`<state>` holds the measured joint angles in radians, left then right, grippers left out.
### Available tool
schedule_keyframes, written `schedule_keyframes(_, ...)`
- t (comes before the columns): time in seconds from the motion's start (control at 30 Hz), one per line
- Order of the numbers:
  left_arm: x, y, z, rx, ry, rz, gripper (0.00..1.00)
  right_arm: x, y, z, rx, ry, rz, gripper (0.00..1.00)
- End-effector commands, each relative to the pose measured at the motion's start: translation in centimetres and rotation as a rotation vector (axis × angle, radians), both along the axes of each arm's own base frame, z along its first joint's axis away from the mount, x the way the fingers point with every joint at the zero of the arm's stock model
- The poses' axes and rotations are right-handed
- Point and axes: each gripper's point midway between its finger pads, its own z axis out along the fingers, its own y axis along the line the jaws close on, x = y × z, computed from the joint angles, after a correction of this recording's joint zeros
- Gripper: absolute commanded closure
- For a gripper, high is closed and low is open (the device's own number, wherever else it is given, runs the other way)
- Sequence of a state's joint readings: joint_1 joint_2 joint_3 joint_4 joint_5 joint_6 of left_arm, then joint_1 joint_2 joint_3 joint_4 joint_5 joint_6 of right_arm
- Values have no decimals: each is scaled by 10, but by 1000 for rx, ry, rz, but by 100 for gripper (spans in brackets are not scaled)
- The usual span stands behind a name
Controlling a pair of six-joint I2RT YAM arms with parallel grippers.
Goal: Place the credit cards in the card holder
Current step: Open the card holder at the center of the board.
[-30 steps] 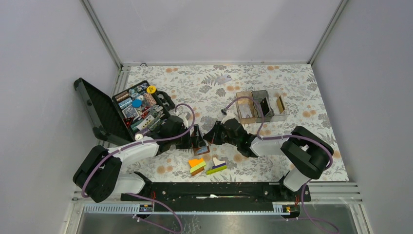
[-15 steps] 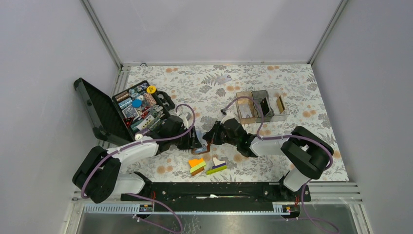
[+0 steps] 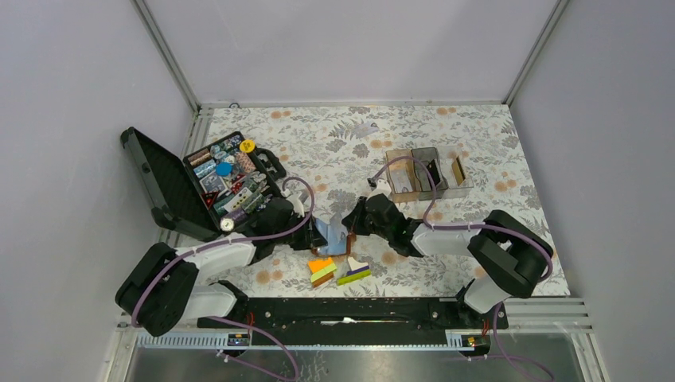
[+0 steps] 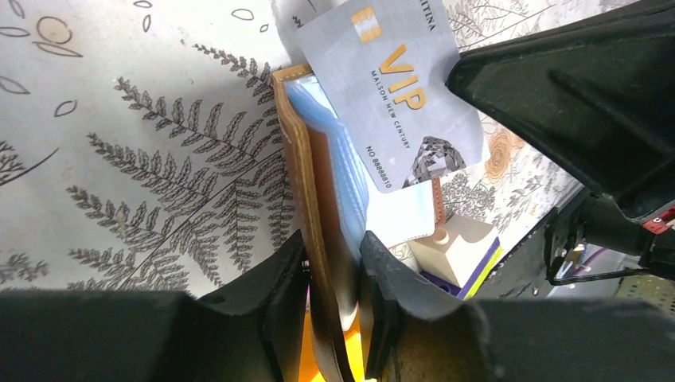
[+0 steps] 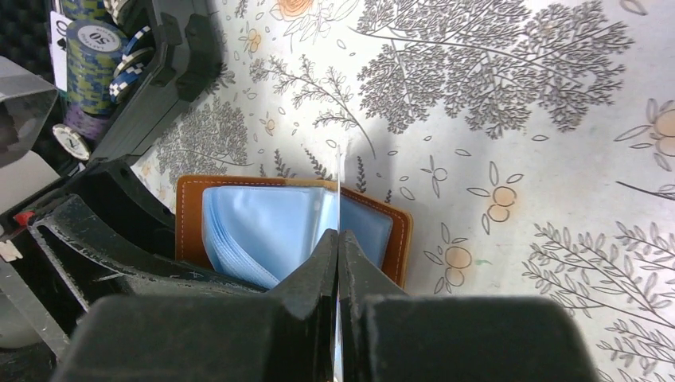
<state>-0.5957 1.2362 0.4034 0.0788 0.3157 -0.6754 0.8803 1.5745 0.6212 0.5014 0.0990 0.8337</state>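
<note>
One card holder (image 3: 329, 235) lies open mid-frame in the top view. Left wrist, bottom middle: the left gripper (image 4: 334, 259) squeezes its soft brown cover. Right wrist: the right gripper (image 5: 338, 243) pinches a thin, stiff, probably slippery card (image 5: 338, 179) by its edge.

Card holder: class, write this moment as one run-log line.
left fingers clamp card holder, open, blue sleeves showing | right fingers pinch VIP card edge-on over sleeves | card mostly outside holder

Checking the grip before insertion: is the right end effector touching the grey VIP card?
Touching. The right wrist view shows the right end effector shut on the grey VIP card, seen edge-on, pinched between its fingers.
</note>
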Motion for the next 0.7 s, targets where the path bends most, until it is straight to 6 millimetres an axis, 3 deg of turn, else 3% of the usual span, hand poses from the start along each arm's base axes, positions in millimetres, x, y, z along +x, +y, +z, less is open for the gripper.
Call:
schedule_keyframes(0.0, 18, -20, 23, -164, -96, 2, 72, 5, -15, 7, -48, -54, -56, 100)
schedule_keyframes(0.2, 27, -11, 19, -200, -119, 56, 73, 3, -19, 4, -86, -63, -62, 100)
schedule_keyframes(0.47, 31, 13, 1, -93, -110, 120, 54, -3, -5, 14, -258, -175, 1, 100)
schedule_keyframes(0.57, 31, 15, -2, -73, -105, 116, 57, -6, 3, 16, -302, -206, 25, 100)
schedule_keyframes(0.67, 30, 15, -4, -70, -99, 107, 67, -11, 14, 19, -374, -249, 58, 100)
